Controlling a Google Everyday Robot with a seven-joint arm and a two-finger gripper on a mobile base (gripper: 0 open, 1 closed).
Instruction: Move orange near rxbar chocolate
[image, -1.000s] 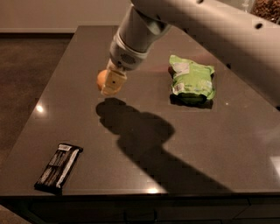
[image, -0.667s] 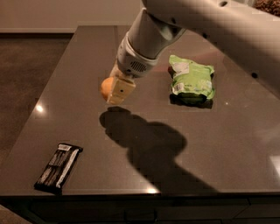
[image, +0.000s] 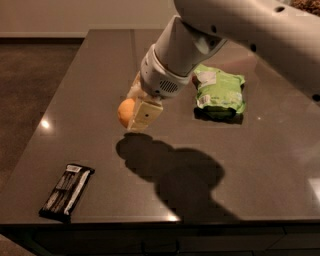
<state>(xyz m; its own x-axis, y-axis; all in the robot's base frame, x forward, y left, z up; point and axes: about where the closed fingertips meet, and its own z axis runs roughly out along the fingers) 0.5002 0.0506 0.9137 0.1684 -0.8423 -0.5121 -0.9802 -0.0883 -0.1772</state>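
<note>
- Orange (image: 125, 113) is held in gripper (image: 134, 116); fingers are clamped on it.
- Change: over the last second the gripper and orange are shifted toward 6 o'clock, nearer the front of the table (image: 260, 165).
- The shadow is cast apart from the orange, at its 5 o'clock, so it is judged to be carried off the table surface.
- Bar (image: 67, 191) is seen flat at the front-left, at 7 o'clock of the orange and well apart from it.
- Meaning: transport is judged under way, with the gap partly closed. Further travel toward 7 o'clock is needed, then lowering and release.
- Containers: none are seen. Green bag (image: 220, 92) lies at 2 o'clock of the orange; its contents are not visible.
</note>
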